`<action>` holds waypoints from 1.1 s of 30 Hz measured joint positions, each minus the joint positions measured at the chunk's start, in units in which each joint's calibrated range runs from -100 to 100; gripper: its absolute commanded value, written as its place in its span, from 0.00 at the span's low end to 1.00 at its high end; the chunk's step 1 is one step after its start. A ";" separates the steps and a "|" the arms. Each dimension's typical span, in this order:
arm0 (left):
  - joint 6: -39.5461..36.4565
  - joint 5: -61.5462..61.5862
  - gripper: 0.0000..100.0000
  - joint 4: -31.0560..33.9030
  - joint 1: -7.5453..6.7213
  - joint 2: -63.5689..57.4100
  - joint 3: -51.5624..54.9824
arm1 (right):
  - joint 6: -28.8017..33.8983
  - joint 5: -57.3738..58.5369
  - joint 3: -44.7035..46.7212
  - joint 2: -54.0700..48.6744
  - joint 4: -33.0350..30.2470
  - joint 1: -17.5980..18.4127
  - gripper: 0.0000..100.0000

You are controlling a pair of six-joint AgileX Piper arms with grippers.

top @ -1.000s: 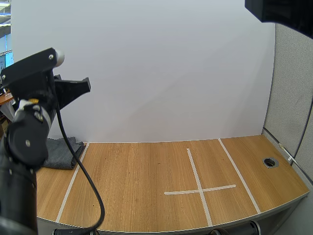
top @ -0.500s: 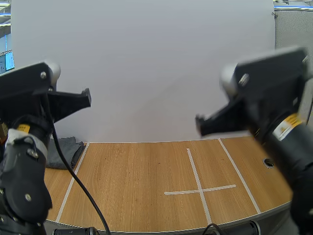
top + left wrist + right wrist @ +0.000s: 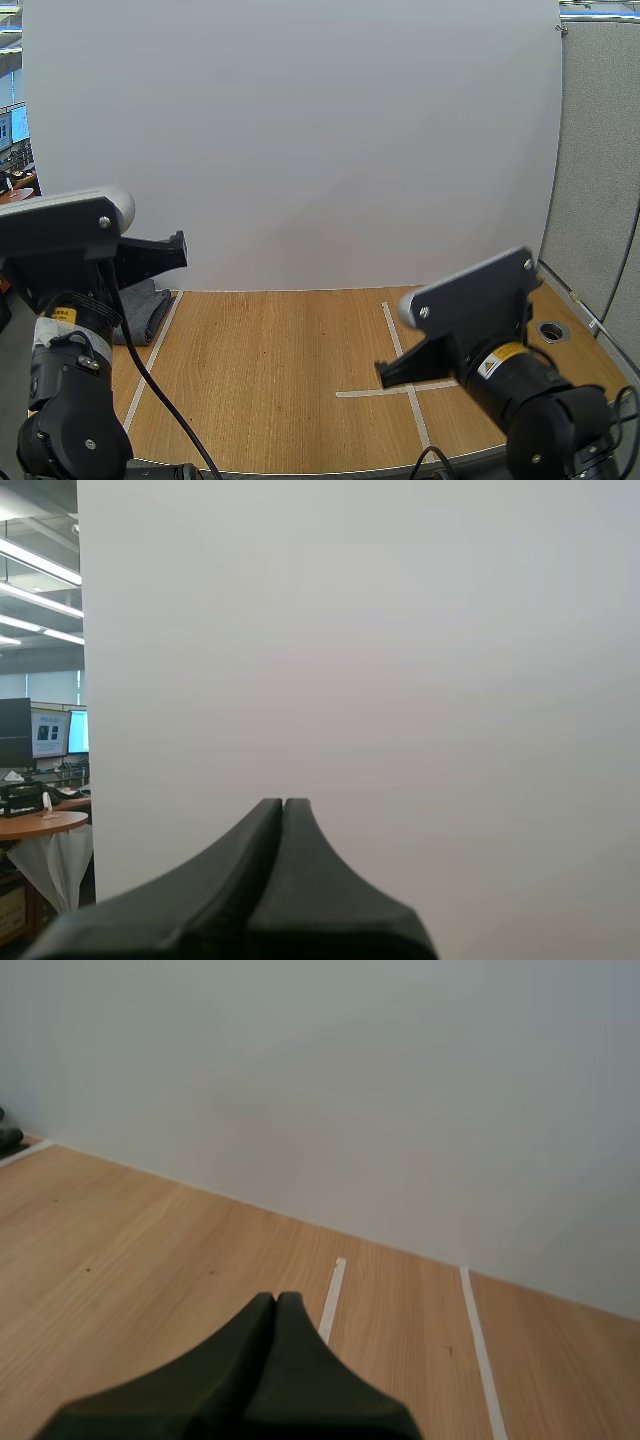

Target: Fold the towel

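Holding the left pincer [image 3: 178, 250] raised at the left of the frame, above the tabletop [image 3: 280, 350], aiming at the white board [image 3: 300, 150]. Pressing its fingers [image 3: 240, 870] together into one dark wedge, gripping nothing. Hanging the right pincer [image 3: 385, 375] low at the lower right of the frame, close to the taped cross [image 3: 355, 393], closed just as tight, with nothing between the tips. Finding the towel [image 3: 148, 308], grey and bunched, lying on the tabletop at the left edge of the frame, against the foot of the board, just left of the slanting tape line [image 3: 168, 315] and partly hidden behind the left arm. Touching the towel with neither pincer: the left one hanging above it, the right one well apart from it. Noting a round hole [image 3: 551, 331] in the tabletop at the far right of the frame.
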 measured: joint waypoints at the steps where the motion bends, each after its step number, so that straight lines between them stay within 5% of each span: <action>1: 0.00 0.00 0.00 0.00 0.00 0.00 0.34 | 0.00 0.00 1.59 0.01 0.00 0.00 0.00; 18: 0.00 -0.56 0.00 0.00 0.00 0.00 2.55 | 0.00 -3.38 16.59 -0.11 -2.96 0.00 0.00; 30: 0.87 -0.56 0.00 0.00 0.00 0.00 2.55 | 0.00 -9.42 17.25 -0.11 -5.04 0.00 0.00; 33: 2.19 -3.26 0.00 0.00 -1.06 -0.43 4.24 | 0.00 -9.58 17.25 -0.11 -4.39 0.00 0.00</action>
